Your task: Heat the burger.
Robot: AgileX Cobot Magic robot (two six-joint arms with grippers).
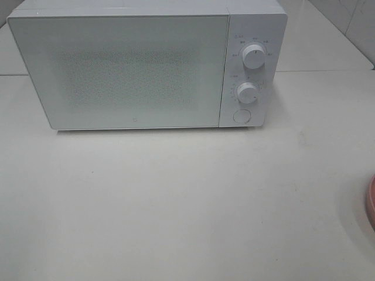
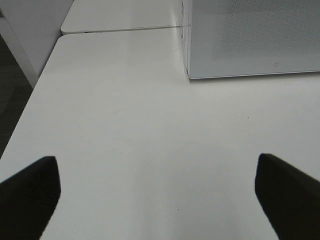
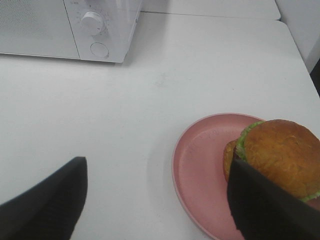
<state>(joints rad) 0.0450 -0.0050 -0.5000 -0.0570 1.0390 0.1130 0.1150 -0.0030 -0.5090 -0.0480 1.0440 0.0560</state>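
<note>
Burger (image 3: 282, 155) on pink plate (image 3: 200, 165) (microwave (image 1: 135, 70) shut).

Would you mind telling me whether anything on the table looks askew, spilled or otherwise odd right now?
Only one small thing stands out: the burger sits tilted on its pink plate, leaning rather than flat, lettuce showing at the edge. Nothing has spilled. The microwave stands square with its door shut.

Microwave (image 1: 146, 64) dial markings too small; nothing legible.

Plate (image 1: 371, 202) cut by exterior view's edge; burger (image 3: 280, 155) partly behind jaw.
</note>
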